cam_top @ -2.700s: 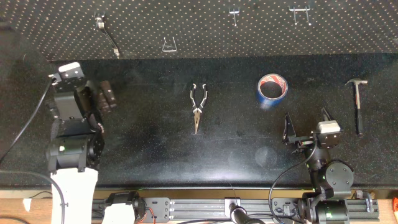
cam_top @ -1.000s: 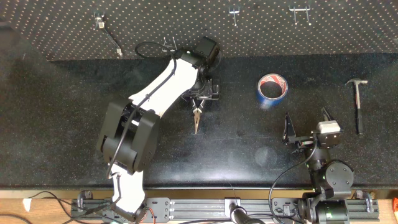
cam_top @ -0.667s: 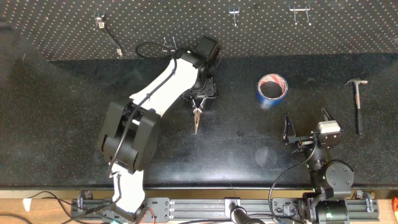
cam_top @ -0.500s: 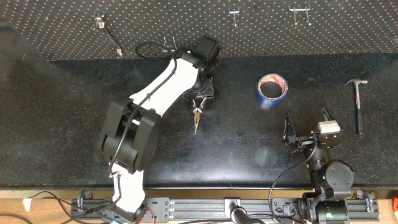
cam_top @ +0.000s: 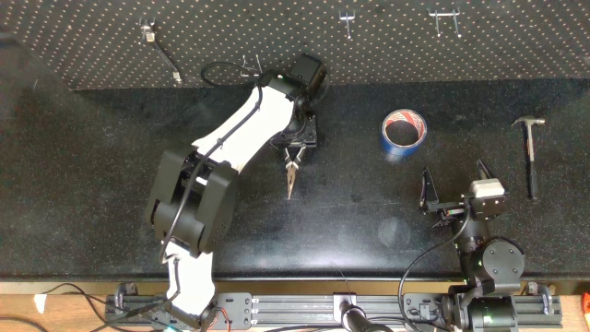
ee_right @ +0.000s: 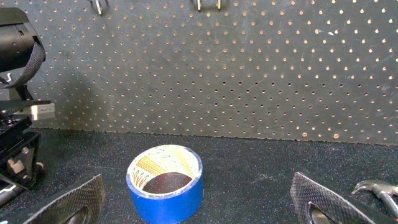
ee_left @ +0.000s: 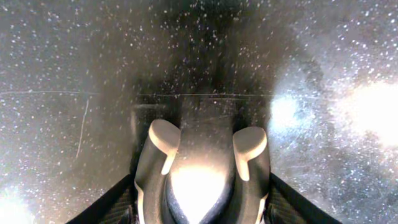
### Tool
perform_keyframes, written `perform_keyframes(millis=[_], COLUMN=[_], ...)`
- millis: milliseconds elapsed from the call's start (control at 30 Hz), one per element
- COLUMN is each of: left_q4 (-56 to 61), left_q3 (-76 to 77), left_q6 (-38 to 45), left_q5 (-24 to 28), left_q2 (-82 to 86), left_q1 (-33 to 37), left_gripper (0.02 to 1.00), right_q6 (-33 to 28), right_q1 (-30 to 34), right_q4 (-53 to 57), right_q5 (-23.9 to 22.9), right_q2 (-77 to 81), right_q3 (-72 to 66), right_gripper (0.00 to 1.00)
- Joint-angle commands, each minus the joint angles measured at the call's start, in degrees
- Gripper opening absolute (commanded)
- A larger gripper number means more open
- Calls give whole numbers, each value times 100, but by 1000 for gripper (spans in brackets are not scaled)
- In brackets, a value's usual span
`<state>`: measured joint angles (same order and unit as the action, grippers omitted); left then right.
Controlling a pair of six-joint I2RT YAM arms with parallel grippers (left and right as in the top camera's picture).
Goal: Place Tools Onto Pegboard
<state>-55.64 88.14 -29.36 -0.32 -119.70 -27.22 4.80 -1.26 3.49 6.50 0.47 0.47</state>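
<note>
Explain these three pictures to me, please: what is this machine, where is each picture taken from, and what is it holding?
These are two robot arms, each ending in a two-finger gripper. One picture looks down from a fixed camera above the black table; the other two come from a camera on each arm's wrist. Behind the table stands a perforated pegboard with metal hooks for tools. On the table lie white-handled metal pliers, a blue roll of tape and a small black-handled hammer. The left gripper is closed on the pliers' handles, with the pliers lying on the table. The right gripper is open and empty, facing the tape.
</note>
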Motion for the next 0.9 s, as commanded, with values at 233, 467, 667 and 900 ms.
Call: perform_keyframes(millis=[233, 467, 667, 900], left_q4=[-251, 4140, 6109, 7058], left_q3=[-282, -2647, -2647, -2647], left_q6=[271, 1386, 1832, 1834], left_q5=[-857, -1810, -2413, -2345], left_q2=[3112, 4260, 3622, 2994], left_q1=[-17, 446, 649, 820], left_gripper=[29, 27, 29, 27], right_q6=[-76, -76, -79, -79], right_q1=[-39, -39, -39, -39], right_q4=[20, 20, 20, 20], right_q5=[-9, -9, -7, -9], right_q2=[-37, -37, -37, -37], right_q3=[-24, -24, -24, -24], right_gripper=[976, 976, 974, 976])
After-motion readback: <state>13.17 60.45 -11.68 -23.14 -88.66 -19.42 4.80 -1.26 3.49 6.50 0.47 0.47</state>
